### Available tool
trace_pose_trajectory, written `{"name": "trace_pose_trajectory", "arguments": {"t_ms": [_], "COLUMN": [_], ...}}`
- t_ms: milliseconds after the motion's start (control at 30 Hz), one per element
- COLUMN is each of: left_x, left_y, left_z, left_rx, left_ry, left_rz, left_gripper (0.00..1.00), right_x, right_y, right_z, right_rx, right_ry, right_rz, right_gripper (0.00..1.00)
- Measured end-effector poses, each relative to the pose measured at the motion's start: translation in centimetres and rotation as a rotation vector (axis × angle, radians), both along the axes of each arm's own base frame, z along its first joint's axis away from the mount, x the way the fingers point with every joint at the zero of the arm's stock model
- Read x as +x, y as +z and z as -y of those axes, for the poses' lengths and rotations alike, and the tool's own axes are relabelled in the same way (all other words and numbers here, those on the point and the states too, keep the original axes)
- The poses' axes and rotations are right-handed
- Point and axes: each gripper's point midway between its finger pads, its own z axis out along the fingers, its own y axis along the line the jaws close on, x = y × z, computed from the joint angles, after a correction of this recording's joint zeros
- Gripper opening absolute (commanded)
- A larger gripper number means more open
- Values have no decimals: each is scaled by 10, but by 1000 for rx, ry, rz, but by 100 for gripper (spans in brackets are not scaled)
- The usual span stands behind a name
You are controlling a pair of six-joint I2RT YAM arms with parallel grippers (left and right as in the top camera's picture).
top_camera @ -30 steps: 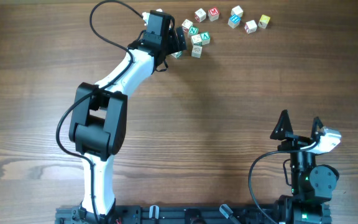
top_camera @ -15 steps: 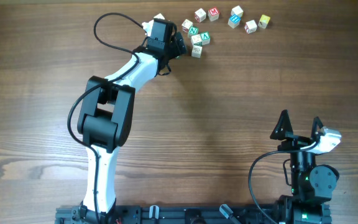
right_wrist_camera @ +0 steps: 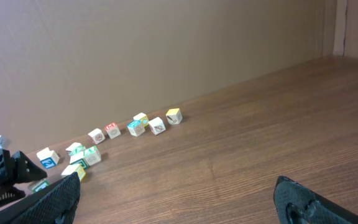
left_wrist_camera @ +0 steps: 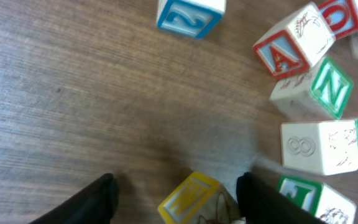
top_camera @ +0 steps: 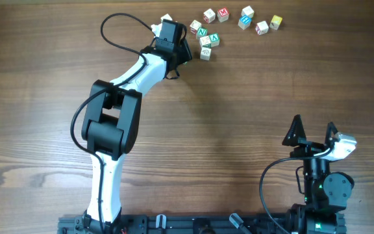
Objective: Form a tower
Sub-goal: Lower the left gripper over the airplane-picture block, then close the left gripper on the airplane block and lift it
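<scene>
Yellow cube (left_wrist_camera: 188,196) sits between left pincer's (left_wrist_camera: 176,180) parted fingers (left_wrist_camera: 98,202), near green N (left_wrist_camera: 331,92) (right pincer (top_camera: 313,123) gapes empty)

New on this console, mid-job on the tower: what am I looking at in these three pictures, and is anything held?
These are two robot arms at a wooden table. The overhead picture looks straight down: the left arm reaches to a scatter of letter cubes on the far side; the right arm sits back near its base, jaws wide open and empty. The other two pictures come from a camera on each wrist. In the left wrist view the dark jaws stand either side of a yellow cube, with a gap on one side, so nothing is gripped yet. Beyond it lie a blue cube, a red A cube and a green N cube. The right wrist view looks across the table at the cubes.
</scene>
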Motion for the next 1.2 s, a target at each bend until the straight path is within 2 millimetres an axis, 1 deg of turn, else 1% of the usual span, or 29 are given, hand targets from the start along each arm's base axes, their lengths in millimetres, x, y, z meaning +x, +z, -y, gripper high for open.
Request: {"name": "trace_pose_trajectory", "arguments": {"t_ms": [67, 100, 200, 267, 333, 533, 633, 700, 733, 767, 900, 967, 1200], "left_x": [-3, -5, -7, -9, -13, -35, -43, -45, -45, -46, -45, -44, -34], "left_y": [-1, -1, 0, -1, -2, -4, -5, -4, -4, -4, -4, -4, -1], "left_z": [-1, 0, -1, -2, -3, -10, -6, -2, -1, 0, 0, 0, -7], "left_rx": [16, 22, 31, 32, 30, 4, -6, -5, 2, 7, 32, 54, 131], "left_ry": [-18, -25, -34, -30, -18, 77, 101, 101, 103, 109, 89, 57, 12], "left_rz": [-10, -15, -22, -31, -52, -161, -189, -187, -184, -182, -167, -159, -94], "left_gripper": [87, 87, 84, 79, 76, 76, 73, 71, 71, 73, 75, 79, 80], "right_x": [0, 0, 0, 0, 0, 0, 0, 0, 0, 0, 0, 0, 0], "right_y": [0, 0, 0, 0, 0, 0, 0, 0, 0, 0, 0, 0, 0], "right_z": [0, 0, 0, 0, 0, 0, 0, 0, 0, 0, 0, 0, 0], "right_rx": [0, 0, 0, 0, 0, 0, 0, 0, 0, 0, 0, 0, 0], "right_ry": [0, 0, 0, 0, 0, 0, 0, 0, 0, 0, 0, 0, 0], "right_rz": [0, 0, 0, 0, 0, 0, 0, 0, 0, 0, 0, 0, 0], "right_gripper": [100, 100, 100, 100, 100, 100, 100, 100, 100, 100, 100, 100, 100]}}
